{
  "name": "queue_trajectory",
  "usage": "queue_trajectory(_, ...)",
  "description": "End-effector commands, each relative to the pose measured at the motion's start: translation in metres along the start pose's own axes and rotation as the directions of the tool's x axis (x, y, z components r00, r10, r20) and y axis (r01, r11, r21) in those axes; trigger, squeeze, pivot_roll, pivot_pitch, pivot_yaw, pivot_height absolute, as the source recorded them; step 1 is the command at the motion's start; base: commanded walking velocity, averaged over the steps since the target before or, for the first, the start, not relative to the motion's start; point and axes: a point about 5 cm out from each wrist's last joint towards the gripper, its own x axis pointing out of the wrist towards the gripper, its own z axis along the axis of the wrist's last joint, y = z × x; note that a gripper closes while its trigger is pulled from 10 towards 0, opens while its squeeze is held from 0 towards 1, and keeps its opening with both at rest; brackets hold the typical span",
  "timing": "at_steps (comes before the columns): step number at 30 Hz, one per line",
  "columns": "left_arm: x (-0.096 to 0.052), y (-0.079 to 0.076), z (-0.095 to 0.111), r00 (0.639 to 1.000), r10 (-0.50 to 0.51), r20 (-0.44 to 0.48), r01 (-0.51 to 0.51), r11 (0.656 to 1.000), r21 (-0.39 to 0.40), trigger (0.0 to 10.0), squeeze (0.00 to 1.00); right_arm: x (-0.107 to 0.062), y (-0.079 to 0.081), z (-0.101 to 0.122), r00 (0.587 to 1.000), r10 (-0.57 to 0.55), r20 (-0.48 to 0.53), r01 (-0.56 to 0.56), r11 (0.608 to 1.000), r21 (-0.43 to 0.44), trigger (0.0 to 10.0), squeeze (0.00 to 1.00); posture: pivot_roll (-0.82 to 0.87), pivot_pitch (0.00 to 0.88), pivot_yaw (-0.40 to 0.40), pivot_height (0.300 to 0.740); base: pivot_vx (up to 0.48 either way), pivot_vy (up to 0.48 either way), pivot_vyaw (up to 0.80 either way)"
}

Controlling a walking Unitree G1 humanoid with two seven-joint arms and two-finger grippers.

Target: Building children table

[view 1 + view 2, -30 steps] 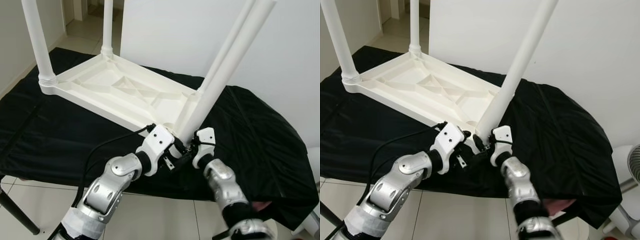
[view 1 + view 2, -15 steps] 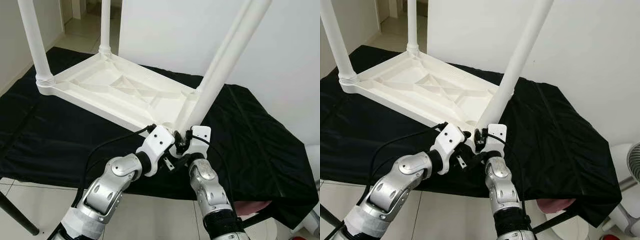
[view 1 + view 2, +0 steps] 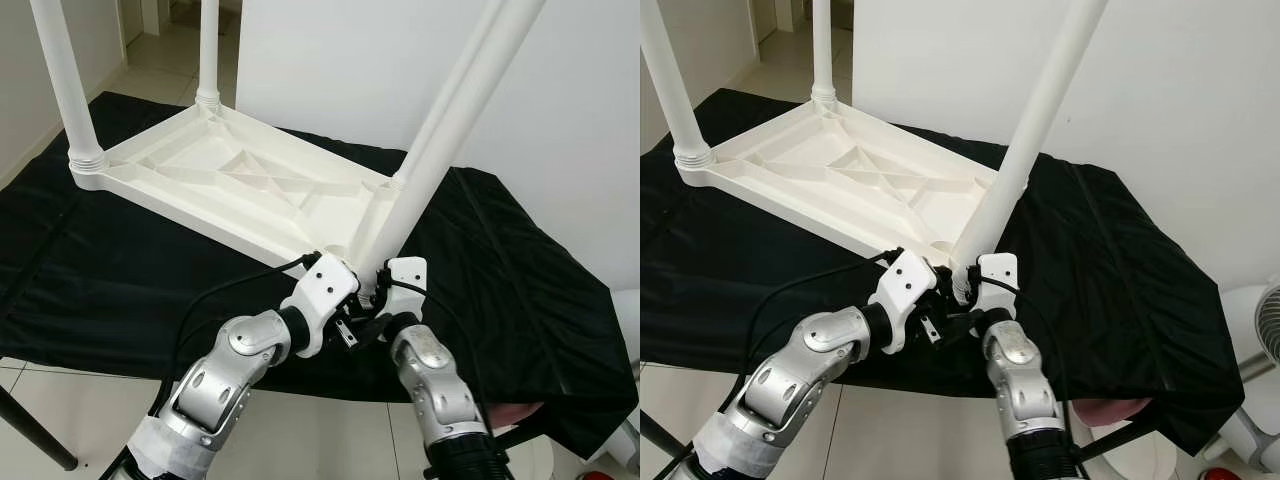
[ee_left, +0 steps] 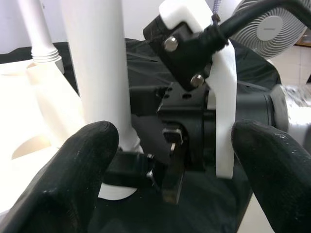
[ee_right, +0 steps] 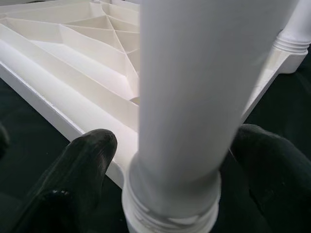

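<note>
1. Right wrist view: right gripper (image 5: 170,160) fingers spread either side of leg (image 5: 204,97) base, not clamped.
2. Leg's long axis leans toward 1 o'clock from near corner of upturned tabletop (image 3: 230,185) on black cloth (image 3: 500,270).
3. Left gripper (image 4: 165,145) open, just beside at 9 o'clock; right nearer.

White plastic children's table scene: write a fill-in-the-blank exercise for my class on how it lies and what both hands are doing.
1. The white plastic children's table lies ____ on the cloth.
2. The cloth covering the work surface is ____.
3. The right hand has its fingers on either side of a white ____.
4. The left hand is ____.

Missing words: upside down; black; table leg; open
</note>
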Motion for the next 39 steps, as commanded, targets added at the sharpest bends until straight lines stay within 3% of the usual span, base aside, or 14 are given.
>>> queue_trajectory(1,-0.002,0.005,-0.002,0.999,0.036,-0.018,-0.036,0.999,0.005,10.0,0.00,-0.005,-0.017,0.000,0.999,0.046,0.013,-0.046,0.999,-0.003,10.0,0.00,0.06,0.000,-0.200,0.740,0.000,0.000,0.00)
queue_trajectory(10,-0.001,0.007,0.000,0.999,0.035,-0.012,-0.035,0.999,0.007,10.0,0.00,0.005,-0.033,0.005,0.965,0.262,0.006,-0.261,0.963,-0.063,10.0,0.00,0.05,0.000,-0.181,0.740,0.000,0.000,0.00)
queue_trajectory(15,0.000,0.008,0.001,0.999,0.034,-0.010,-0.034,0.999,0.009,10.0,0.00,0.016,-0.031,0.007,0.942,0.336,-0.011,-0.336,0.939,-0.076,10.0,0.00,0.06,0.000,-0.179,0.740,0.000,0.000,0.00)
queue_trajectory(19,0.001,0.010,0.003,0.999,0.037,-0.007,-0.037,0.999,0.014,10.0,0.00,0.030,-0.022,0.003,0.903,0.425,-0.065,-0.430,0.897,-0.102,10.0,0.00,0.07,0.000,-0.179,0.740,0.000,0.000,0.00)
queue_trajectory(20,0.000,0.010,0.003,0.999,0.039,-0.007,-0.039,0.999,0.015,10.0,0.00,0.033,-0.020,0.002,0.897,0.435,-0.076,-0.441,0.891,-0.104,8.9,0.00,0.08,0.000,-0.181,0.740,0.000,0.000,0.00)
queue_trajectory(23,0.000,0.011,0.003,0.999,0.041,-0.006,-0.041,0.999,0.016,10.0,0.00,0.036,-0.019,0.001,0.892,0.443,-0.083,-0.450,0.887,-0.101,8.9,0.00,0.08,0.000,-0.181,0.740,0.000,0.000,0.00)
queue_trajectory(25,0.000,0.011,0.004,0.999,0.046,-0.006,-0.045,0.999,0.017,10.0,0.00,0.039,-0.018,0.000,0.882,0.462,-0.090,-0.470,0.878,-0.096,0.0,0.00,0.08,0.000,-0.181,0.740,0.000,0.000,0.00)
queue_trajectory(39,-0.001,0.009,0.004,0.999,0.049,-0.007,-0.049,0.999,0.011,10.0,0.00,0.039,-0.026,-0.005,0.872,0.479,-0.094,-0.486,0.870,-0.075,0.0,0.00,0.08,0.000,-0.182,0.740,0.000,0.000,0.00)
